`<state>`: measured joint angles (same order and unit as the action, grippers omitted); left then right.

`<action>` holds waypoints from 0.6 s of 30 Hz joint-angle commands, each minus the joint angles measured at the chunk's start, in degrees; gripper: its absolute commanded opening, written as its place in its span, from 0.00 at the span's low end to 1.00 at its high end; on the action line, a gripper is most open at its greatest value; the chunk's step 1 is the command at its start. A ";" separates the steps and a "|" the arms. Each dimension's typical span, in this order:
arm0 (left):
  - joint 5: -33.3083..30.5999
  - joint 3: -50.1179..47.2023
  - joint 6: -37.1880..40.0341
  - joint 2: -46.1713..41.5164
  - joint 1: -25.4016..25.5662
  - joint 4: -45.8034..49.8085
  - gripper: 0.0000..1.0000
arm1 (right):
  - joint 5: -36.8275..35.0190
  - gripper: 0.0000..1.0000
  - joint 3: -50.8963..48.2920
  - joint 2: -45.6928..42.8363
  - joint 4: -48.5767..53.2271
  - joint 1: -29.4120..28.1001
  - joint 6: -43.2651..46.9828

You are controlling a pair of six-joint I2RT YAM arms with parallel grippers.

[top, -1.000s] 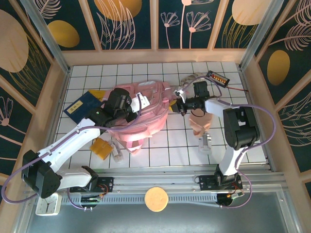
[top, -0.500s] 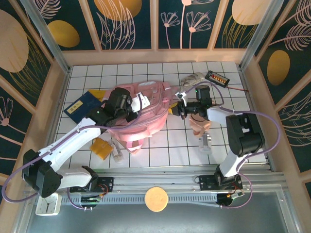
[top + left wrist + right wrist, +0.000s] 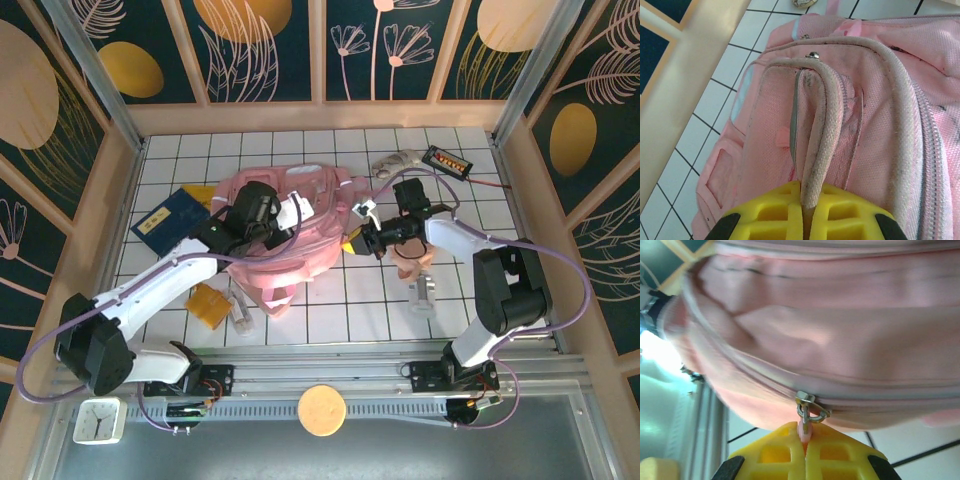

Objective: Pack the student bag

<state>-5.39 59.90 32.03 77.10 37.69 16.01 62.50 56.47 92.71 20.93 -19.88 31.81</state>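
— Where is the student bag [image 3: 318, 200]?

— In the middle of the tiled table [image 3: 340, 305], lying slumped with its straps trailing towards 6 o'clock. Both arms are on it. The left gripper [image 3: 806, 202] reaches in from 8 o'clock, its yellow fingers pressed together on the pale piped edge of a pocket on the bag's front. The right gripper [image 3: 804, 440], at the bag's 3 o'clock edge, is nipping a metal zip pull [image 3: 808, 412].

— How far along is the packing?

— Early, I'd judge. One gripper on the pocket's edge and one on a zip pull looks like the opening step. I can't tell from these views whether that zip is parted at all. Nothing is going in, and the loose things lie outside on the tiles.

— Count them, working outward.

— One bag and two grippers.
- **3 o'clock:** one peach pouch [image 3: 410, 260], just beside the right gripper.
- **4 o'clock:** one small silvery thing [image 3: 424, 296], too small to name.
- **7 o'clock:** one orange packet [image 3: 208, 303], with one clear item [image 3: 240, 315] just beside it.
- **9 o'clock:** one dark blue book [image 3: 168, 220].
- **1 o'clock:** one pale grey bundle [image 3: 398, 160], and next to it one black gadget [image 3: 447, 160] with a coloured strip.

— What is left to do?

— Seemingly all of it: open, load, close.
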 commanded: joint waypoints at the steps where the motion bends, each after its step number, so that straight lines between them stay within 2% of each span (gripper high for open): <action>1: -7.42 1.63 -2.69 0.65 -0.53 -6.91 0.00 | 7.87 0.00 1.54 -1.78 11.51 -0.76 3.63; 3: -8.12 1.84 -3.37 0.99 -0.57 -6.96 0.00 | 9.99 0.00 0.34 -2.53 10.98 -1.37 1.94; 4: -8.23 2.27 -3.89 1.40 -0.49 -6.67 0.00 | 10.99 0.00 -1.02 -3.12 7.61 -2.15 -1.95; 6: -8.04 3.72 -6.04 2.58 -0.07 -5.80 0.00 | 12.39 0.00 -3.72 -3.78 -1.86 -4.20 -12.26; 8: -6.82 5.57 -9.70 4.04 0.87 -5.12 0.00 | 12.98 0.00 -7.13 -3.81 -16.67 -6.67 -27.06; 11: -7.45 7.62 -14.26 6.84 3.89 -5.37 0.00 | 11.04 0.00 -14.77 -3.43 -49.44 -9.88 -53.64; 12: -8.55 8.11 -14.81 7.83 5.22 -5.52 0.00 | 10.17 0.00 -17.43 -2.27 -63.57 -10.24 -64.87; 16: -10.21 10.83 -20.56 11.06 6.87 -5.73 0.00 | 2.12 0.00 -22.75 7.78 -110.92 -11.15 -99.68; 17: -9.81 11.46 -22.00 11.46 6.87 -5.64 0.00 | -0.33 0.00 -22.61 10.65 -118.83 -13.21 -104.80; 18: -9.21 12.04 -23.34 11.79 6.82 -5.71 0.00 | -2.91 0.00 -21.55 12.81 -120.00 -15.08 -106.35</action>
<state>-13.89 67.37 16.58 88.68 44.21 15.38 66.22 34.44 100.84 -61.17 -30.70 -47.40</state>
